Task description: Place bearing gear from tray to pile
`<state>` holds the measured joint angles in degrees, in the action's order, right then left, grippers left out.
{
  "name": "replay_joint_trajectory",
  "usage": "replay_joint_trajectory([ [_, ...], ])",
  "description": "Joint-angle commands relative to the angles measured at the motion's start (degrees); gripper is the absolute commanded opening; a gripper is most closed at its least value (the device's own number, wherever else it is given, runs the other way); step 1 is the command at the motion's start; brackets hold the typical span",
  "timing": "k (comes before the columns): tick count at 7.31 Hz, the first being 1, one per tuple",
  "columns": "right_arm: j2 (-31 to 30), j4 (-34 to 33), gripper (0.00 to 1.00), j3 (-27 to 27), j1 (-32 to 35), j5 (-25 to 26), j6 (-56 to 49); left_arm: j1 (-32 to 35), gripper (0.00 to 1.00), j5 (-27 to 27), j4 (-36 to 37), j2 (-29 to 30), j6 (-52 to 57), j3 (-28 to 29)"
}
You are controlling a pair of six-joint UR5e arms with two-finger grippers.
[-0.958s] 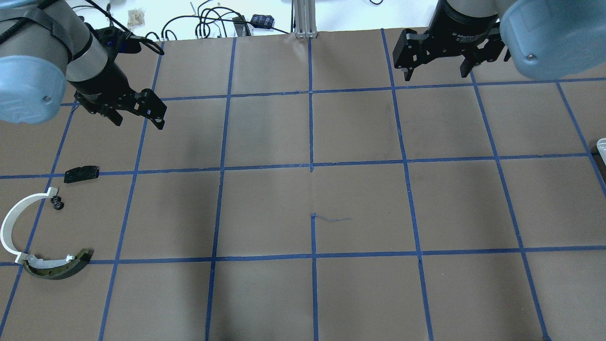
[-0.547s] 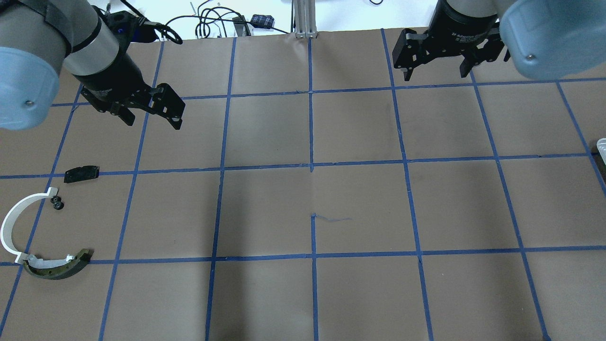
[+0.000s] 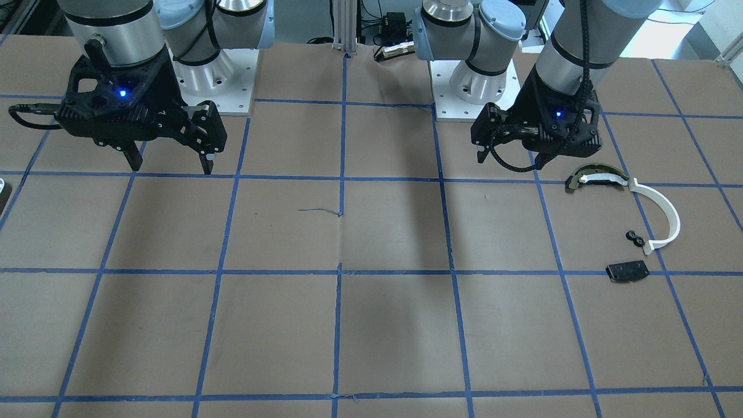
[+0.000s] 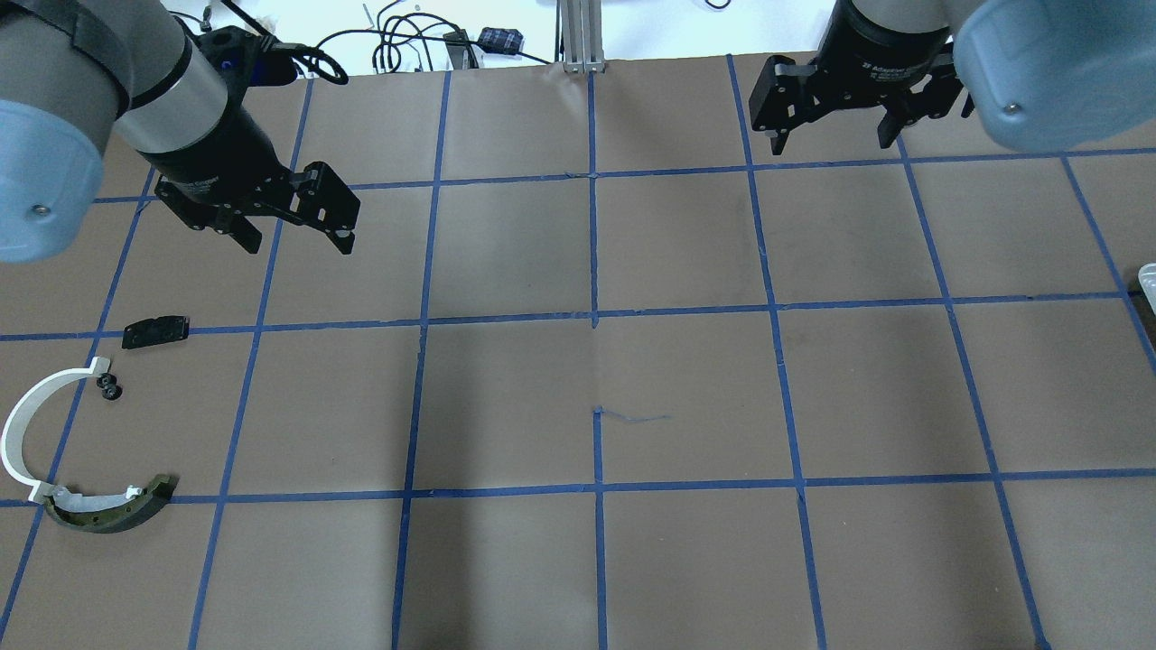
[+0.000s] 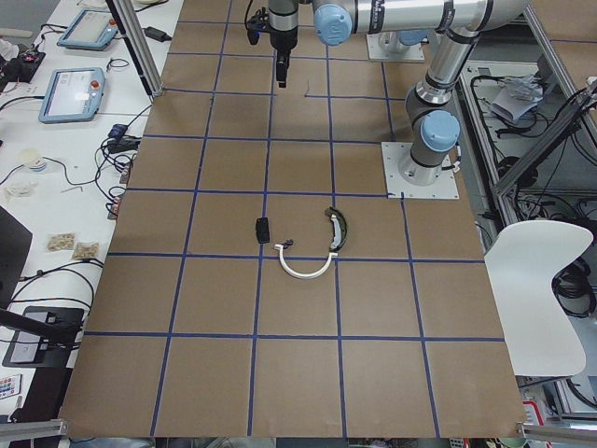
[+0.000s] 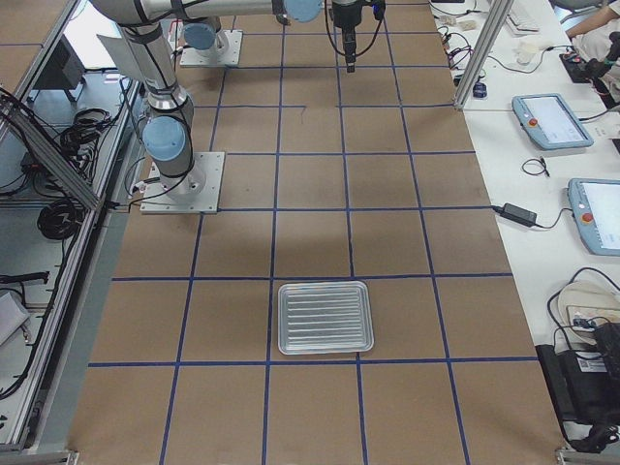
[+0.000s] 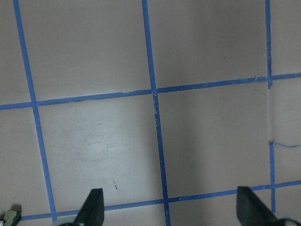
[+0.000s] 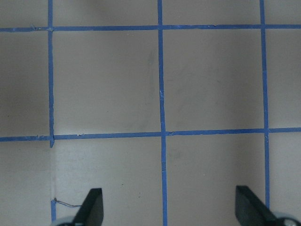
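Note:
The small black bearing gear (image 4: 108, 386) lies on the table by the end of the white half-ring (image 4: 13, 424), also in the front view (image 3: 635, 238). Around it in the pile are the olive-black curved piece (image 4: 108, 510) and the flat black plate (image 4: 155, 330). My left gripper (image 4: 296, 236) is open and empty, hovering above the table beyond and to the right of the pile. My right gripper (image 4: 831, 140) is open and empty at the far right. The tray (image 6: 325, 318) holds nothing; only a sliver of it (image 4: 1147, 275) shows overhead.
Brown table paper with a blue tape grid (image 4: 596, 316) covers the table. Cables and small devices (image 4: 406, 41) lie beyond the far edge. Both wrist views show only bare paper between open fingers (image 7: 91, 209) (image 8: 91, 207).
My left gripper has moved to the right and slightly nearer, staying open and empty. The right arm and the parts in the pile have not moved.

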<state>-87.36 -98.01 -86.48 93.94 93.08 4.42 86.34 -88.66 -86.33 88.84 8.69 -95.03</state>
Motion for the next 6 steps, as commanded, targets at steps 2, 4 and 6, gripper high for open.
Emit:
replay_joint_trajectory([
  [2,0.0,-0.1,1.0,0.0,0.0,0.0,0.0,-0.7,1.0,-2.1,-1.7,-0.6,-0.2,-0.2],
  [4,0.0,-0.1,1.0,0.0,0.0,0.0,0.1,-0.6,1.0,-1.6,-1.6,-0.3,-0.3,-0.2],
  [6,-0.1,0.0,1.0,0.0,0.0,0.0,0.1,-0.6,1.0,-2.1,-1.7,-0.5,-0.2,-0.2],
])
